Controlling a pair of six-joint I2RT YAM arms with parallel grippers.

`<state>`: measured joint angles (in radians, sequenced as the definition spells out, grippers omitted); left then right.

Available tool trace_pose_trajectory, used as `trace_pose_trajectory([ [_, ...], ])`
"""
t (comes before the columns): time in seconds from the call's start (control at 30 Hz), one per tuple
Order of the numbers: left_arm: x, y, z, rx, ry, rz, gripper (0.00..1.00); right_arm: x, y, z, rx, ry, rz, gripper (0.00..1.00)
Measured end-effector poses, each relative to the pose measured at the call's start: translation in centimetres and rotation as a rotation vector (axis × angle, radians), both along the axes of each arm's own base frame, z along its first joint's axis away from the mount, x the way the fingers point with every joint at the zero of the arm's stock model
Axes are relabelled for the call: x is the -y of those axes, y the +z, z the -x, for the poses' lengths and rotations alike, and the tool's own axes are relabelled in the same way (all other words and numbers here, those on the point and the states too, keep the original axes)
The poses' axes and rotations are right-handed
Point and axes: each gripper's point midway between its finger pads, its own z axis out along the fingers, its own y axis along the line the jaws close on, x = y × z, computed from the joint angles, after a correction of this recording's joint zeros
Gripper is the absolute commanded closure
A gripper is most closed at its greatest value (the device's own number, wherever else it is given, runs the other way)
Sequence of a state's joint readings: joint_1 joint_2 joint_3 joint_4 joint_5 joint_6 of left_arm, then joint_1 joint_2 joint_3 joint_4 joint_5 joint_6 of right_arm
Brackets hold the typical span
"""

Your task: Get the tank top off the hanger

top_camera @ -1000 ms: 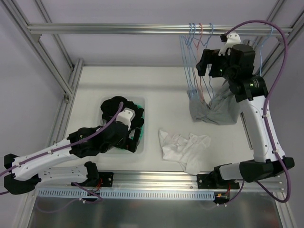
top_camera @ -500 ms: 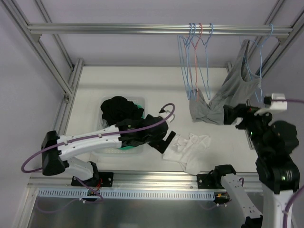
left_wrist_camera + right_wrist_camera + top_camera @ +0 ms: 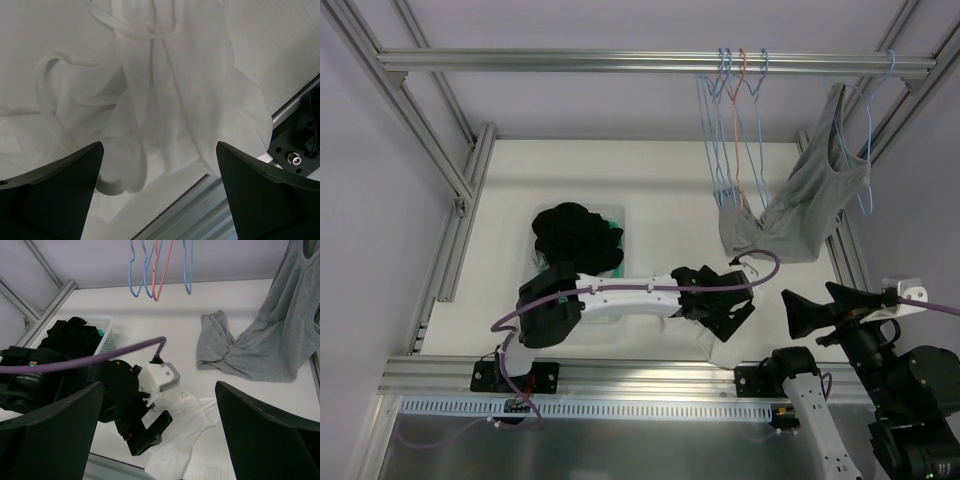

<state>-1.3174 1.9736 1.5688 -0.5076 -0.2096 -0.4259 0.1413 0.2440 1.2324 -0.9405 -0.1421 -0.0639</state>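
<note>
Left claw [image 3: 159, 170] and right claw [image 3: 160, 427] agape, empty, over white table [image 3: 650, 180] within aluminium frame [image 3: 570, 62], walls [image 3: 370, 200] seemingly lilac

Five wire hangers [image 3: 735, 130] are hanging from the rail [image 3: 570, 62]: four bare ones bunched together (three blue, one red) and a fifth, a blue hanger [image 3: 891, 62], carrying the one grey tank top [image 3: 800, 205]. One white garment [image 3: 165, 85] is lying on the counter [image 3: 650, 190]. One white basket [image 3: 109, 335] is holding a heap of black clothes [image 3: 570, 235], too tangled to count. Two robot arms, left arm [image 3: 620, 292] and right arm [image 3: 910, 380], are sharing the counter.
</note>
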Motion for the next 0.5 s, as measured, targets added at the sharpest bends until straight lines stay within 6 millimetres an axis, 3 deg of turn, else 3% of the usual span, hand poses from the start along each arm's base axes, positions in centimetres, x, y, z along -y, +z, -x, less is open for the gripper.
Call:
trace_pose_trajectory([
  [0.13, 1.7, -3.0, 1.1, -0.018, 0.006, -0.033, 0.01, -0.1, -0.8, 1.3, -0.005, 0.020, 0.009, 0.01],
  [0.27, 2.0, -6.2, 1.3, -0.017, 0.030, -0.083, 0.01, -0.5, -1.1, 2.0, -0.002, 0.051, 0.018, 0.01],
  [0.37, 2.4, -6.2, 1.0, 0.002, 0.062, -0.070, 0.02, -0.8, -1.2, 2.3, -0.001, 0.071, 0.024, 0.01],
  [0.43, 2.4, -6.3, 0.8, 0.014, 0.088, -0.068, 0.19, -0.9, -1.2, 2.4, 0.002, 0.080, 0.026, 0.00],
  [0.5, 2.5, -6.4, 0.8, 0.023, 0.107, -0.061, 0.43, -0.9, -1.1, 2.7, 0.006, 0.086, 0.025, 0.01],
])
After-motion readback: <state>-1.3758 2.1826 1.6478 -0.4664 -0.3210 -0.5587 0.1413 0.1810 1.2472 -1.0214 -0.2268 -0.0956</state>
